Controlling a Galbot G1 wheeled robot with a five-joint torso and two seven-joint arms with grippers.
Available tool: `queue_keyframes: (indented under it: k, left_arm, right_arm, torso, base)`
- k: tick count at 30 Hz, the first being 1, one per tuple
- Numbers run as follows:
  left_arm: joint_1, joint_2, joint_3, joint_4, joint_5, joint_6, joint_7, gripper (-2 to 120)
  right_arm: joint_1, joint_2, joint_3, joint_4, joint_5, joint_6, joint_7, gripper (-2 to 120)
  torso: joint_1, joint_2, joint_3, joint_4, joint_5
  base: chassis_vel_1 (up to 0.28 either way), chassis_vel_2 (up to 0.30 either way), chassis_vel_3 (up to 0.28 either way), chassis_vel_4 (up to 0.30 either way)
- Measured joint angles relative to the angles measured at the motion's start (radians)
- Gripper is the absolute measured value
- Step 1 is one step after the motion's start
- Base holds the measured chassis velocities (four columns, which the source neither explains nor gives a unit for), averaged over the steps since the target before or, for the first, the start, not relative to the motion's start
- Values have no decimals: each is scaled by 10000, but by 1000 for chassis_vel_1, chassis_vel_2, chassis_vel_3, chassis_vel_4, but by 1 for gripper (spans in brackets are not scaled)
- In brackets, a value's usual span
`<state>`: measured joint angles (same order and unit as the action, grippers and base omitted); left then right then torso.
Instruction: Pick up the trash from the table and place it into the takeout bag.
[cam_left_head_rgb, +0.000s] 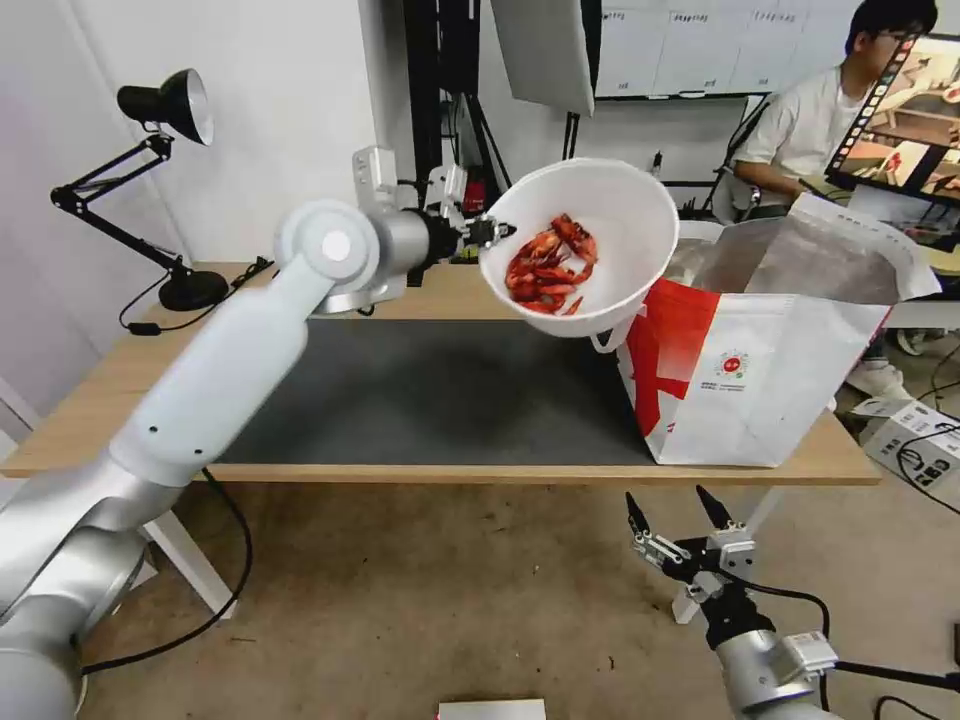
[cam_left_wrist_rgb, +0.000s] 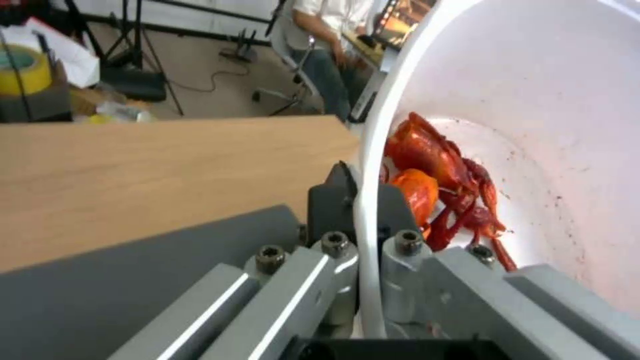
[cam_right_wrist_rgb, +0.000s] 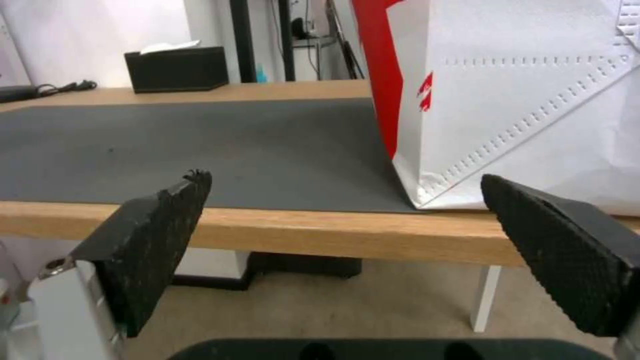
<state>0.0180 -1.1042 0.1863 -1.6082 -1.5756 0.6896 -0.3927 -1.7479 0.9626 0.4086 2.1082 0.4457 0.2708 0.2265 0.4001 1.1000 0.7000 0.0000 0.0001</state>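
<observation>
My left gripper (cam_left_head_rgb: 492, 232) is shut on the rim of the white bowl (cam_left_head_rgb: 620, 215) of red crayfish shells (cam_left_head_rgb: 548, 263), holding it tilted in the air above the table (cam_left_head_rgb: 100, 400), right beside the open takeout bag (cam_left_head_rgb: 790, 370). In the left wrist view the bowl rim (cam_left_wrist_rgb: 368, 210) is pinched between the fingers, and the shells (cam_left_wrist_rgb: 440, 170) lie inside. The bag, white with a red side panel, stands at the right end of the dark grey mat (cam_left_head_rgb: 430, 400). My right gripper (cam_left_head_rgb: 675, 510) is open in front of the table's front edge, facing the bag (cam_right_wrist_rgb: 507, 100).
A black desk lamp (cam_left_head_rgb: 165, 105) stands at the table's back left corner. A black tissue box (cam_right_wrist_rgb: 177, 68) sits at the table's far edge. A person sits at a desk behind the bag. A small box (cam_left_head_rgb: 915, 445) lies on the floor at right.
</observation>
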Motion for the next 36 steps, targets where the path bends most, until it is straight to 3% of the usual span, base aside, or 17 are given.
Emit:
queue_keyframes:
  k: [6,16,22,28,31,33,36]
  left_arm:
    - [-444,-440,183,366,29,-42,-71,0]
    - [-1221,-2381,560,2180,152,-262,-588,0]
    - [-1414,-3000,582,2795,163,-524,-898,0]
    - [-1899,-4388,475,4012,85,-947,-1989,0]
    - [-2025,-4903,676,4495,659,-1398,-2321,0]
    - [-2016,-4961,1247,4602,1759,-2001,-2199,0]
    - [-1904,-4958,1693,4610,2419,-2372,-2194,0]
  right_arm:
    - [1,0,0,0,0,0,0,100]
    - [0,0,0,0,0,0,0,100]
    - [0,0,0,0,0,0,0,100]
    - [0,0,0,-1,0,0,0,100]
    - [1,0,0,0,0,0,0,100]
    - [0,0,0,0,0,0,0,100]
    - [0,0,0,0,0,0,0,100]
  torso:
    - [0,0,0,0,0]
    - [0,-1,0,-1,1]
    - [0,-1,0,-1,1]
    - [-1,0,-1,-3,3]
    - [-1,0,0,-2,1]
    - [-1,0,-1,-1,2]
    - [-1,-1,0,0,0]
  base:
    - [0,0,0,0]
    - [0,0,0,0]
    - [0,0,0,0]
    - [0,0,0,0]
    - [0,0,0,0]
    - [0,0,0,0]
    - [0,0,0,0]
